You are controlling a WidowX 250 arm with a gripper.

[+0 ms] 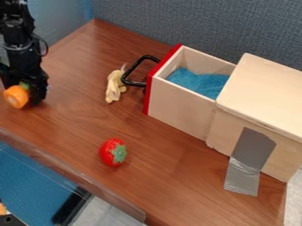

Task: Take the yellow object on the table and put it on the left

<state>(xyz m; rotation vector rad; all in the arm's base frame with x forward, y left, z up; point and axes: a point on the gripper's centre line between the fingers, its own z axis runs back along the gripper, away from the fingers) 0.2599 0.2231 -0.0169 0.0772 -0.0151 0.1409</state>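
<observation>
One lumpy, long yellow thing (112,86) lies near the gripper (31,94), by the black loop handle (134,71) of one wooden drawer (177,106). One round orange toy (16,97) is right at the gripper; I can't tell if it's being squeezed. Farther off are one shiny red toy (108,152) and crinkly gray tape (242,176).

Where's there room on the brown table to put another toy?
There's bare table between the orange toy and the red toy, and more between the red toy and the wooden box. It's crowded where the yellow toy lies by the black handle.
</observation>
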